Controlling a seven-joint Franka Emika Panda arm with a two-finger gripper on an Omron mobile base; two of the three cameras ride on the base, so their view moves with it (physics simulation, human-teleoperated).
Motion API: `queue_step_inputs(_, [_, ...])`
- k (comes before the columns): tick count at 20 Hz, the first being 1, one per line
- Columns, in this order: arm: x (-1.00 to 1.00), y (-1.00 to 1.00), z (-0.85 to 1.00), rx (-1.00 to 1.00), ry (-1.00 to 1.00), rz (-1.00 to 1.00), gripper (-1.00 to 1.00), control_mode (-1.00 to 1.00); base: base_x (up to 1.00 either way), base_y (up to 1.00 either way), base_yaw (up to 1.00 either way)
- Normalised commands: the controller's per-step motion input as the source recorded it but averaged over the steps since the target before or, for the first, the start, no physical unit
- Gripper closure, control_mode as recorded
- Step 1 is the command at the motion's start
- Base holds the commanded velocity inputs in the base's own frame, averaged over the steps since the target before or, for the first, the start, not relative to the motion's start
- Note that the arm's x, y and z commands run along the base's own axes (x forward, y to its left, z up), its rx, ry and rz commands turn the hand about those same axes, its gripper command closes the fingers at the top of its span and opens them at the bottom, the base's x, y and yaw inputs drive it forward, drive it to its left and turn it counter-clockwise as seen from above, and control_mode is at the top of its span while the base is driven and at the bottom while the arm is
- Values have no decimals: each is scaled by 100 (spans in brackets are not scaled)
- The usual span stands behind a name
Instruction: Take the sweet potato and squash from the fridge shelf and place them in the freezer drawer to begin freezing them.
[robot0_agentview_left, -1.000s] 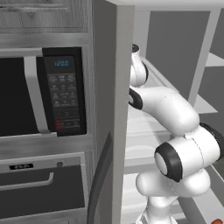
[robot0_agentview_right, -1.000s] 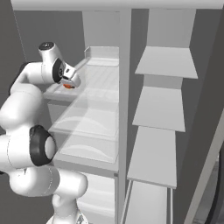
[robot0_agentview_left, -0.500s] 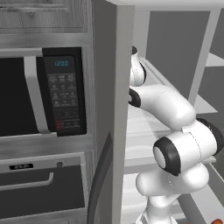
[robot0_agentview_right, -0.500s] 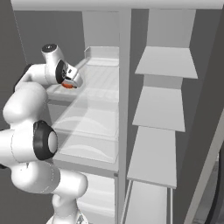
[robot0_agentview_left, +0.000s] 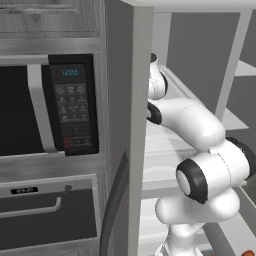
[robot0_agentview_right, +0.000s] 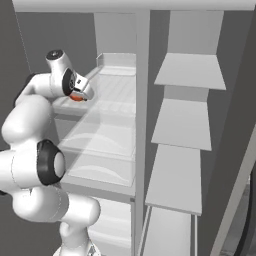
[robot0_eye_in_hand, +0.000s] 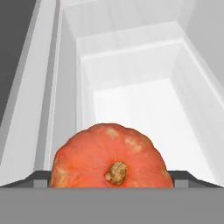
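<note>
We see a black microwave (robot0_agentview_left: 45, 105) set in grey cabinetry above a dark oven drawer (robot0_agentview_left: 47, 217) with a bar handle, and pale shelves (robot0_agentview_right: 187, 122) stepping down inside the open fridge.

2 base views flank the arm (robot0_agentview_right: 35, 150) facing the fridge (robot0_agentview_right: 142, 100); hand view looks in close.
</note>
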Motion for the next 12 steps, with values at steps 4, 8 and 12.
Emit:
queue_step_inputs(4, [-86, -39, 0, 4, 0, 0, 100, -100, 0, 0, 0])
queue_step_inputs(8, [-100, -20, 0, 4, 0, 0, 100, -100, 0, 0, 0])
queue_step_inputs(12, [-100, -26, -6, 5, 0, 0, 100, -100, 0, 0, 0])
